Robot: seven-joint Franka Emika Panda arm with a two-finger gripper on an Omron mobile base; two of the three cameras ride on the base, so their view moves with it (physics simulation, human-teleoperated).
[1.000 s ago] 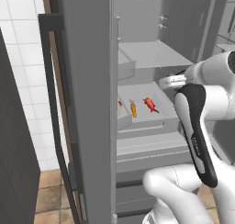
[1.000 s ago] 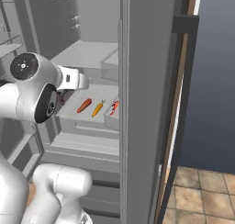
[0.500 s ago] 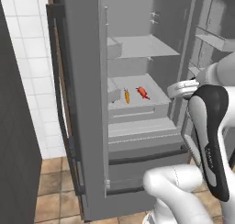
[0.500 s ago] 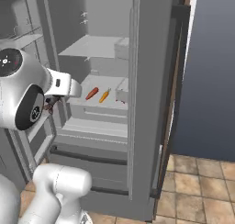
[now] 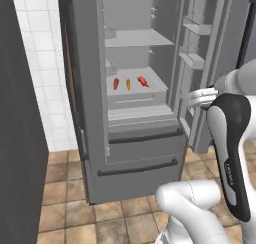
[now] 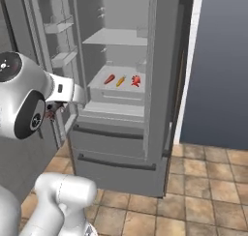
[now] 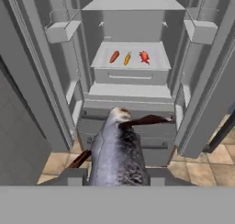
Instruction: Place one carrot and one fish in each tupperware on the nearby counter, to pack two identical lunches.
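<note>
Gripper [image 7: 118,179] clamped grey, blackish fish [image 7: 117,149]; fish body sat between jaws, filling gap, head toward 12 o'clock, dark reddish fin sticking out toward 3 o'clock. Fridge [image 5: 135,138] stood open ahead. On its middle shelf [image 7: 130,64], at 12 o'clock from held fish and well apart: red-orange carrot [image 7: 114,57], orange carrot [image 7: 127,58], bright red fish [image 7: 144,57] in row, 9 to 3 o'clock.

fridge shelf [image 7: 103,61], two carrots [image 7: 114,57], red fish [image 7: 144,57]
</note>
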